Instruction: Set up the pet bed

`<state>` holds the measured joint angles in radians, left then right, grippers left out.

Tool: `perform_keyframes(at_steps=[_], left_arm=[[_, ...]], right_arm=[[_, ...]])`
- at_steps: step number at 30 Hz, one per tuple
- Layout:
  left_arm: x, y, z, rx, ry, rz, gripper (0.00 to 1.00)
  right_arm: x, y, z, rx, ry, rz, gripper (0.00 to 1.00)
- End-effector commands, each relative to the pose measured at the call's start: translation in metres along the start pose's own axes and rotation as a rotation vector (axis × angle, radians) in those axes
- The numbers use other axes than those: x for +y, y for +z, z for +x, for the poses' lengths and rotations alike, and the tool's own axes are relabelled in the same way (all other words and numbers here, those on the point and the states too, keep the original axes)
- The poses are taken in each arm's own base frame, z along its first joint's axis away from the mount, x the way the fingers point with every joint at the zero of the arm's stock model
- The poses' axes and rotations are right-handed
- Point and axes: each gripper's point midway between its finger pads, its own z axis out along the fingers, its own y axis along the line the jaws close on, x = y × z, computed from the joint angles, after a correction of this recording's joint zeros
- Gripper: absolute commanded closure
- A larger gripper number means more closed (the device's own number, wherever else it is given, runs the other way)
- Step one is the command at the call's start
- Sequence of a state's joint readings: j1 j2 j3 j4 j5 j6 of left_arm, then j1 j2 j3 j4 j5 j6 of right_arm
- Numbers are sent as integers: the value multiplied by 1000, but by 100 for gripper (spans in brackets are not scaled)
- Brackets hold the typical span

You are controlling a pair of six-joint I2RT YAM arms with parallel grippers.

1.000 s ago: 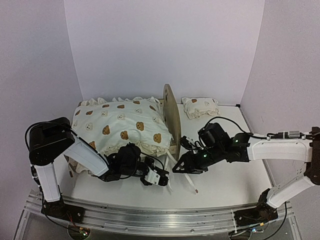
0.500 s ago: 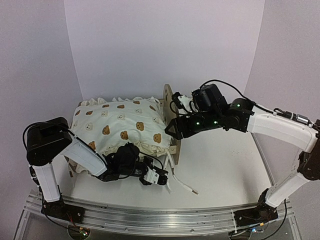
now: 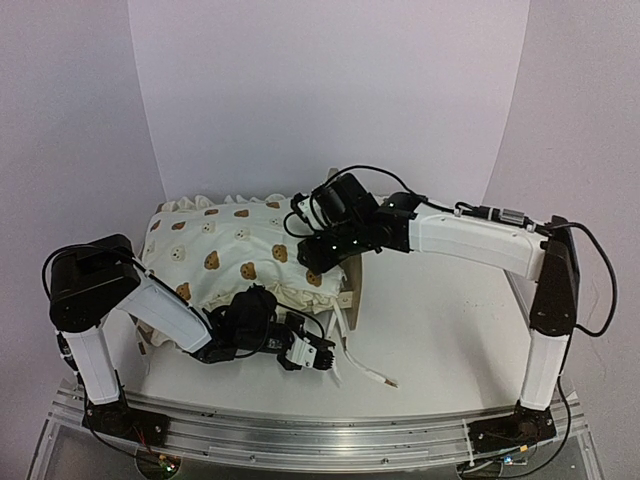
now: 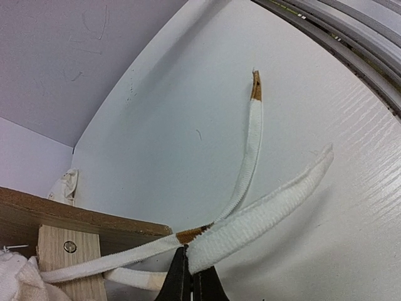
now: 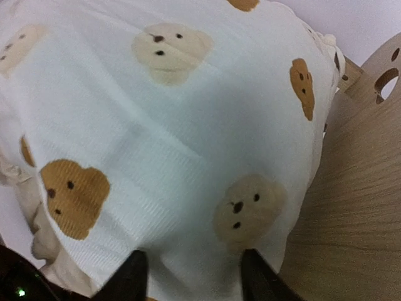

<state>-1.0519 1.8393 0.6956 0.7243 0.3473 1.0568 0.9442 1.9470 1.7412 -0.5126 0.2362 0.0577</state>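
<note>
Okay, left gripper (image 4: 190, 276): clamped tight on the white ties (image 4: 263, 213), likely to hold them taut.
Right gripper (image 5: 191, 269): half spread above the bear-print bedding (image 5: 156, 125), gripping nothing, probably to smooth it.
Pet bed (image 3: 351, 288): left-centre of table (image 3: 440, 330), under that bedding, headboard (image 5: 357, 188) upright.

This appears to be a robotics lab test cell. A white table (image 3: 450, 340) sits boxed in by plain pale backdrop panels (image 3: 330, 90). An aluminium mounting rail (image 3: 300, 432) runs along its near edge.

The bedding (image 3: 230, 245) lies on the pet bed (image 3: 350, 287) at the table's (image 3: 450, 330) left. The headboard (image 5: 351, 188) stands at its right, and ties (image 4: 250, 144) trail forward onto the table.
</note>
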Motion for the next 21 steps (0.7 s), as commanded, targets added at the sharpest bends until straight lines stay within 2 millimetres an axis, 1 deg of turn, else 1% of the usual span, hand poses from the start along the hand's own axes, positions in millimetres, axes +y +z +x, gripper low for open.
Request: perform_keyframes(at_steps=[1,5,10,13,15,17,20,21], left_arm=[[-1,-7,-18,-61,-44,29,100],[-4,-8,-21,-70,-85,54,100],[-11,-10,-23,-84,-103,89,100],[-24,-12,-27,-101,-158,157,100],[-33,-14,-30,-109,-213,205,100],[-40,-14,-33,-114,-270,239,100],[-45,-16,-37,-120,-312,261,100],[-44,-16,-37,-121,-319,261,100]], right_arm=[[-28,17,-16,-23,28,118,81],[-33,17,-36,-72,55,130,100],[-56,0,-65,-177,100,196,100],[-70,-5,-77,-230,116,248,100],[-77,0,-78,-240,120,280,100],[-79,10,-74,-230,112,295,100],[-79,27,-58,-186,94,307,100],[-78,28,-53,-175,100,301,100]])
